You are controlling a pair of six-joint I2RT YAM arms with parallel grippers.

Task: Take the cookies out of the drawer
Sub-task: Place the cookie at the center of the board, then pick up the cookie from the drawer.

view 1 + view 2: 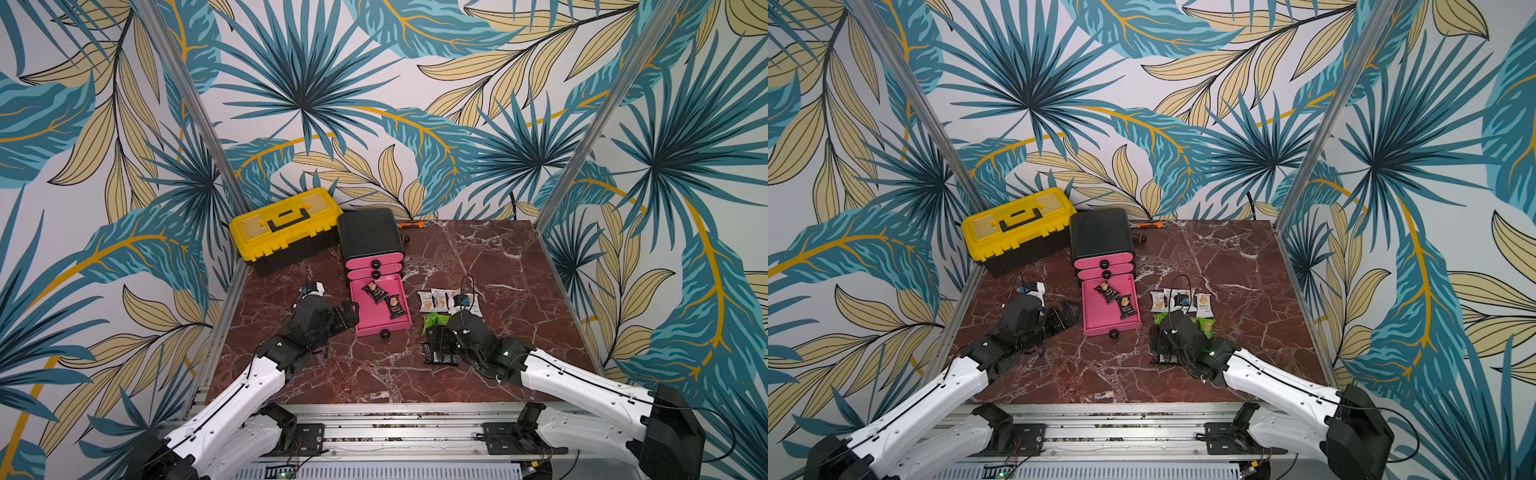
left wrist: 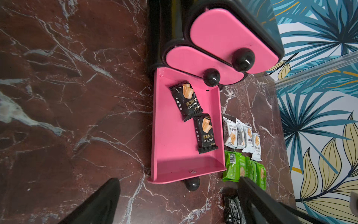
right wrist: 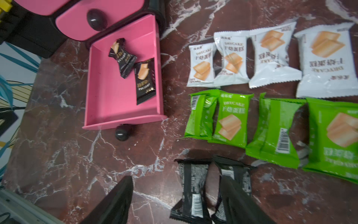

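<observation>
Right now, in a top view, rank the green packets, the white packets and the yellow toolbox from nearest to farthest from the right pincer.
1. Green packets: a row just beyond the right pincer.
2. White packets: the next row, behind the green ones.
3. Yellow toolbox: far off at the back left.

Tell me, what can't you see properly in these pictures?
- Upper drawers: shut, insides hidden in every view.
- Yellow toolbox: lid closed, contents hidden.
- Black packets on the table: in the right wrist view, the bottom edge and the right fingers cover parts.
- Green packets: in both top views, the right arm hides most.
</observation>
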